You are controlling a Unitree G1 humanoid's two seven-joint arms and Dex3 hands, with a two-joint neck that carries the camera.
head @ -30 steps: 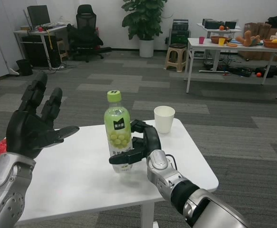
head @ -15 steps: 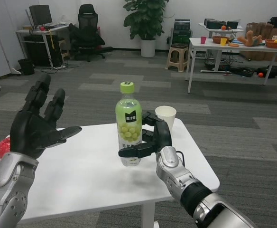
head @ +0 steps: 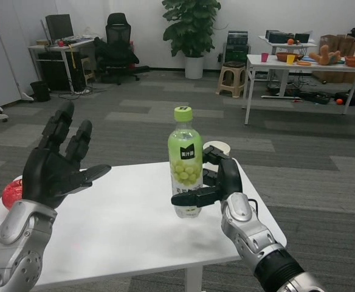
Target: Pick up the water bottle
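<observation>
Right hand (head: 217,185) grips the water bottle (head: 185,163) at frame centre, upright, green liquid inside, green cap. Left hand (head: 56,167) spread wide at left, holding nothing. White cup (head: 216,148) behind bottle, contents not visible.

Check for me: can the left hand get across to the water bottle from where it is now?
Probably yes. The left hand is raised and open, with only bare white table between it and the water bottle. The right hand already grips the bottle's right side; the left side is free.

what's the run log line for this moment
task: pick up water bottle | right hand: grips water bottle, upright over white table | left hand: raised, fingers spread, holds nothing | behind bottle: paper cup
</observation>
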